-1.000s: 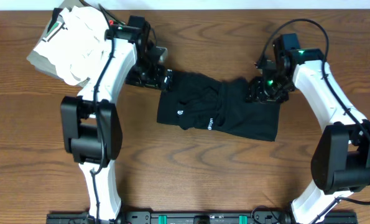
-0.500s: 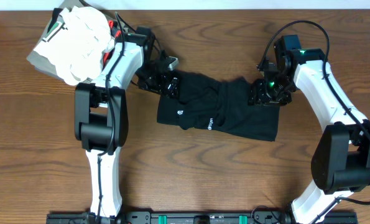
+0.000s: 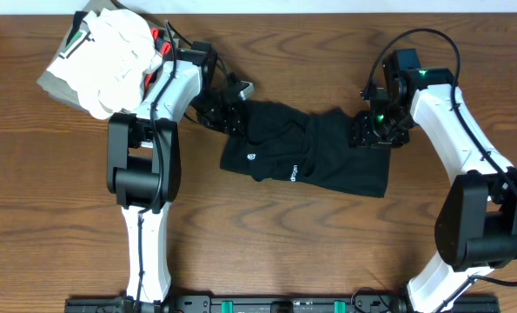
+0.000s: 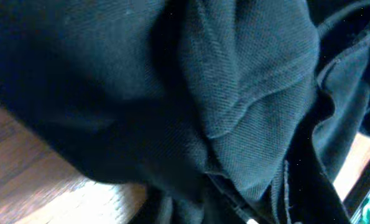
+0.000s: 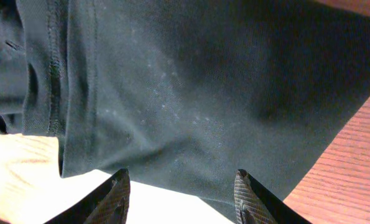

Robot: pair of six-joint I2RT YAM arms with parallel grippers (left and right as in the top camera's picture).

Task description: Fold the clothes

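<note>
Lining up on the top corners for a fold

Half open, the right end effector [image 5: 180, 182] hovers at the hem of the black clothes [image 3: 314, 156]. The left end effector [image 3: 228, 111] is close against fabric (its grip I cannot tell). The clothes lie bunched in the middle of the counter [image 3: 267, 252]. Next, probably: pinch both corners, lift, fold over.

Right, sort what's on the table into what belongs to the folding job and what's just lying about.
Belongs to the job:
- black garment
- left gripper, at its left edge
- right gripper, at its right edge

Lying about:
- mostly white clothes pile, far left corner
</note>
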